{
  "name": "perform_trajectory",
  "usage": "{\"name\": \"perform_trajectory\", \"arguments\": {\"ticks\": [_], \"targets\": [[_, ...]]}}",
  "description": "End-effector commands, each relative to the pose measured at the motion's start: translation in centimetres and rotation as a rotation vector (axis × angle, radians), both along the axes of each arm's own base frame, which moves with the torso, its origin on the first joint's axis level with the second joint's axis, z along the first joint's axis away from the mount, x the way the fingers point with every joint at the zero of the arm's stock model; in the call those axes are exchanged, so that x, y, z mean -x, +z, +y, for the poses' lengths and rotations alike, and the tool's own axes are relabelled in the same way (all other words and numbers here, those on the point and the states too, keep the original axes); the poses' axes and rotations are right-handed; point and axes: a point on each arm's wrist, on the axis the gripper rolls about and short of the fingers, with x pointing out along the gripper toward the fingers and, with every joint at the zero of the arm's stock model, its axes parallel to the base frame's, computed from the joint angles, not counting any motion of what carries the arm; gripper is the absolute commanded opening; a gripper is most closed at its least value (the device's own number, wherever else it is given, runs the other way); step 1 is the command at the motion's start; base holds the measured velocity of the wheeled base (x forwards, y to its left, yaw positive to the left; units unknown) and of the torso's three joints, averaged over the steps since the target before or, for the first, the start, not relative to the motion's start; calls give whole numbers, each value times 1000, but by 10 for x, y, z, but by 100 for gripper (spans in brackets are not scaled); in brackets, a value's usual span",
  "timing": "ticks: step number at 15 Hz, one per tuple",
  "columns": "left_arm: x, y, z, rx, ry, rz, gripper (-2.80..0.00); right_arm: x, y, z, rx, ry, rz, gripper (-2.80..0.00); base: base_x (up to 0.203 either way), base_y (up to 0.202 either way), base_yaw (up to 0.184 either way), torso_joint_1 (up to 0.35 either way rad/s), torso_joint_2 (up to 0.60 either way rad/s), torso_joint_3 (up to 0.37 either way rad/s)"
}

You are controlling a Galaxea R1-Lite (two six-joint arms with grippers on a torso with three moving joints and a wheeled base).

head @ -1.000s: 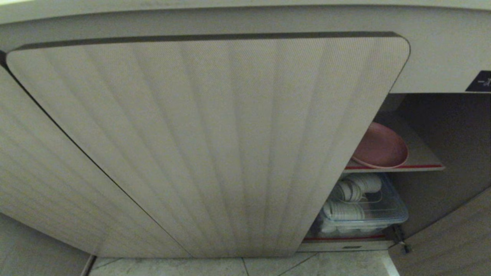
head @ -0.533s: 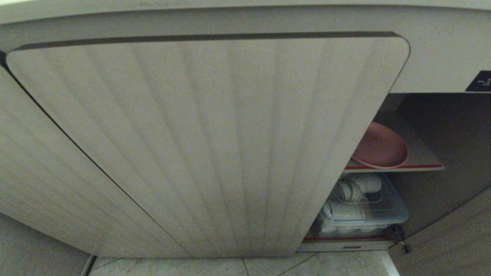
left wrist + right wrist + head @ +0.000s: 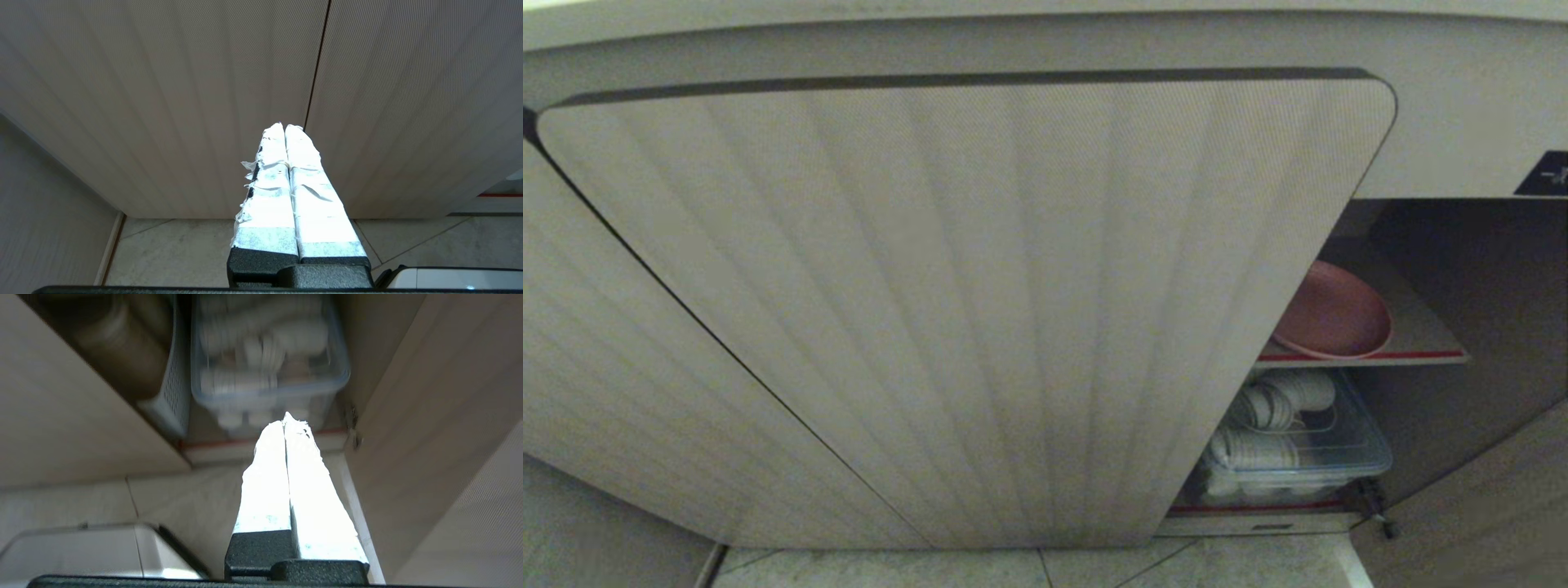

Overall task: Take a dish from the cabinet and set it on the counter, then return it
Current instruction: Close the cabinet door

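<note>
Your cabinet (image 3: 964,310) stands open on the right only, so its fluted door hides part of the dish (image 3: 1335,314) on the red-edged shelf (image 3: 1421,356). Both the left gripper (image 3: 284,127) and right gripper (image 3: 284,418) hang low, fingers pressed together, empty.

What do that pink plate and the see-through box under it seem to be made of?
The pink plate looks like matte plastic or melamine, though glazed ceramic is possible: even colour, dull sheen, thin rim. The clear box is probably rigid transparent plastic: you see white crockery through its walls, with a bluish tint at the rim.
</note>
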Motion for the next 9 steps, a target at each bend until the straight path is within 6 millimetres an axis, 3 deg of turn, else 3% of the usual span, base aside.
{"name": "perform_trajectory", "arguments": {"ticks": [1, 9], "targets": [[0, 0, 0, 1, 0, -1, -280, 11, -2, 0, 0, -5, -135, -280, 0, 0, 0, 0, 0, 0], [0, 0, 0, 0, 0, -1, -280, 14, -3, 0, -2, 1, -181, -280, 0, 0, 0, 0, 0, 0]]}}
